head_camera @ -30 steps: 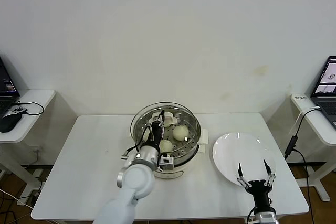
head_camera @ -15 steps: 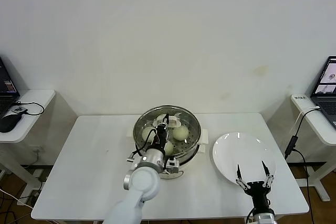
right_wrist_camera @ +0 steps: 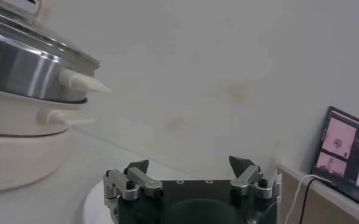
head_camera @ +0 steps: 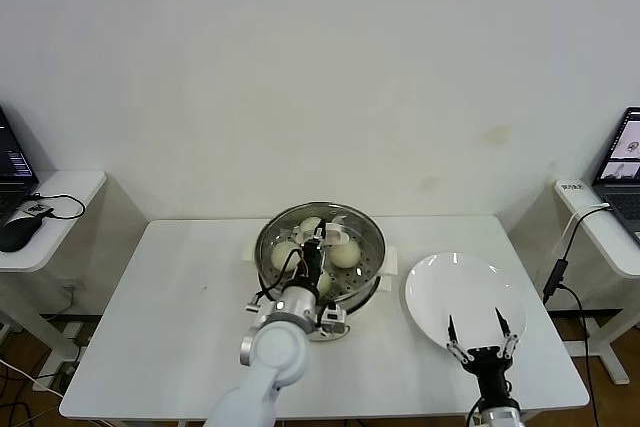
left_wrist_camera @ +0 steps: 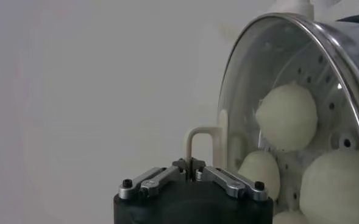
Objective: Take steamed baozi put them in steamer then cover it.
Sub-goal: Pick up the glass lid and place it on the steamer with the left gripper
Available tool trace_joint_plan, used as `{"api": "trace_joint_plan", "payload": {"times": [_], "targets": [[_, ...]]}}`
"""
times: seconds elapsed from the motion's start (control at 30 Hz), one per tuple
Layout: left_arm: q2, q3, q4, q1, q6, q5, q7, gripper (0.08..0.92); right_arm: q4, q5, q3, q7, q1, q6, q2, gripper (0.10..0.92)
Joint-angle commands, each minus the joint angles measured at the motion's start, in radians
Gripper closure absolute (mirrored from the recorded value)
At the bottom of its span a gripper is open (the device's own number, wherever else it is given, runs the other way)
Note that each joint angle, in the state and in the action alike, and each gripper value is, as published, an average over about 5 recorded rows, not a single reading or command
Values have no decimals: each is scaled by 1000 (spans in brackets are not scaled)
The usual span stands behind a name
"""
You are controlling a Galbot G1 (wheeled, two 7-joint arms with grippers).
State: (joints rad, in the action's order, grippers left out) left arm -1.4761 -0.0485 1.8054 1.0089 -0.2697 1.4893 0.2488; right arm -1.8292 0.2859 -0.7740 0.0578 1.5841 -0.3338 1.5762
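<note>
The steamer (head_camera: 368,269) stands mid-table on its cream base, with the clear glass lid (head_camera: 352,225) lying over it. Through the glass show steamed baozi (head_camera: 343,253), (head_camera: 284,255); the left wrist view shows them too (left_wrist_camera: 287,117), (left_wrist_camera: 334,182). My left gripper (head_camera: 317,246) reaches over the pot from the near side. In its own view the left gripper (left_wrist_camera: 190,164) is shut on the lid's cream loop handle (left_wrist_camera: 195,135). My right gripper (head_camera: 475,341) hangs open and empty over the near edge of the white plate (head_camera: 465,287). In its own view the right gripper (right_wrist_camera: 190,164) faces the wall, with the steamer (right_wrist_camera: 27,67) off to the left.
The white plate holds nothing. Side tables flank the main table: the left one carries a mouse (head_camera: 18,232) and cable, the right one a laptop (head_camera: 622,162) with a cable (head_camera: 560,265) hanging down. The table's near edge lies just before my right gripper.
My left gripper has carried the lid rightward until it sits centred on the steamer. My right gripper has drifted slightly toward the table's near edge.
</note>
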Motion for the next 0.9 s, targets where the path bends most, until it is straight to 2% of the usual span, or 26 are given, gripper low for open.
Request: {"api": "trace_joint_plan", "payload": {"times": [0.03, 0.57, 0.63, 0.7, 0.9], "targets": [[-5, -2, -3, 3, 7, 22, -1, 823, 1, 1, 2, 1, -1, 0, 0, 203], [-4, -9, -9, 3, 18, 34, 10, 362, 2, 0, 7, 7, -1, 0, 0, 203], [-3, -9, -11, 1, 21, 36, 14, 324, 2, 0, 7, 7, -1, -1, 0, 203], [-3, -8, -12, -1, 24, 38, 18, 323, 2, -1, 7, 8, 0, -1, 0, 203], [-4, -4, -16, -9, 36, 46, 26, 486, 2, -2, 6, 8, 2, -4, -1, 203]]}}
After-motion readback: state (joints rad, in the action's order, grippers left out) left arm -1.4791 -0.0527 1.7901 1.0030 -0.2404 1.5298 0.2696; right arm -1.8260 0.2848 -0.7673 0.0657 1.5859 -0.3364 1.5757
